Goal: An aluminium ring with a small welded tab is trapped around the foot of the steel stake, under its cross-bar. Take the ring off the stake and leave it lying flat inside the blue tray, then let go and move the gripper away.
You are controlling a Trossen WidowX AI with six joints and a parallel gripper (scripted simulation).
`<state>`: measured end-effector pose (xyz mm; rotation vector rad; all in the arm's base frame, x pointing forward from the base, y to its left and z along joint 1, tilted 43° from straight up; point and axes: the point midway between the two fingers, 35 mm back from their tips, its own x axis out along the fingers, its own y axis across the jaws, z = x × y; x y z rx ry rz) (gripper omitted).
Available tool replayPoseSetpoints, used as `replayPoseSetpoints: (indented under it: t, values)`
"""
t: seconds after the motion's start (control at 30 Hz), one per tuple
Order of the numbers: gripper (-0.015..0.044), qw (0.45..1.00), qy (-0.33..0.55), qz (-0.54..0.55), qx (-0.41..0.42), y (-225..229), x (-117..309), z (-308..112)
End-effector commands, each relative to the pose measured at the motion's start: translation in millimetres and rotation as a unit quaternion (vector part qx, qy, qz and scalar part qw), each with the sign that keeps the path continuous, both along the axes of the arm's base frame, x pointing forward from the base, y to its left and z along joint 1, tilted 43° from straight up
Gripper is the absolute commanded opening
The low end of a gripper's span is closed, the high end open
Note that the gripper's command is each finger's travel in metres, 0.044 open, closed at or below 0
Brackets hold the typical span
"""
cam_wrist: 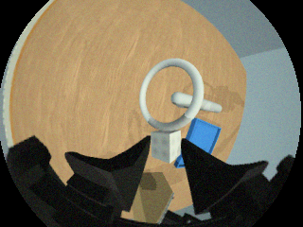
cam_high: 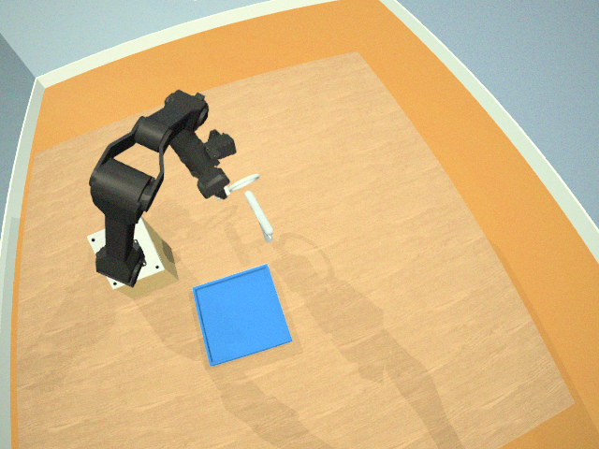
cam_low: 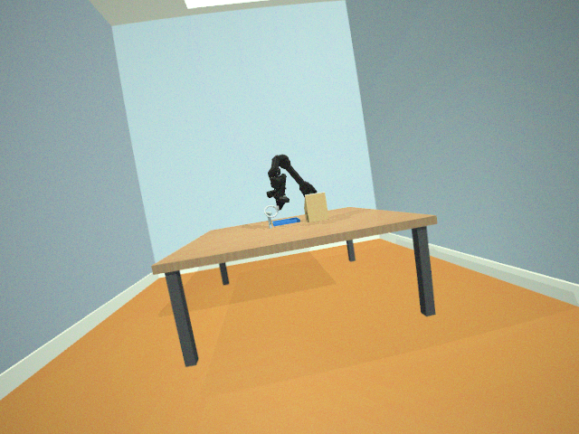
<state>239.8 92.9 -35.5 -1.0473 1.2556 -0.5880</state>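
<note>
My gripper point(cam_high: 223, 194) point(cam_low: 280, 208) point(cam_wrist: 166, 144) is shut on the pale block-shaped tab point(cam_wrist: 166, 148) of the ring. The light grey ring point(cam_high: 257, 177) point(cam_low: 265, 212) point(cam_wrist: 143, 95) sticks out from the fingertips, held up in the air and tilted. The pale steel stake point(cam_high: 259, 213) point(cam_low: 270, 224) point(cam_wrist: 208, 105) stands beside it, and the top view shows a gap between ring and cross-bar. In the wrist view one end of the bar shows through the ring's opening. The blue tray point(cam_high: 241, 319) point(cam_low: 286, 221) point(cam_wrist: 204, 134) holds nothing.
The arm's base stands on a tan block point(cam_high: 162, 261) point(cam_low: 316, 207) point(cam_wrist: 153, 200), to the left of the tray in the top view. The stake stands between the ring and the tray in that view. Shadows of the arm and ring fall across the wooden table point(cam_high: 411, 241) point(cam_low: 233, 242).
</note>
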Motion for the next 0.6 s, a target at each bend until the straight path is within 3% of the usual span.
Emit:
replayPoseSetpoints:
  t: [0.0,0.57]
  values:
    - [0.0,1.0,-0.003,0.0,0.002,6,0,5]
    - [0.0,1.0,-0.003,0.0,0.002,24,-2,25]
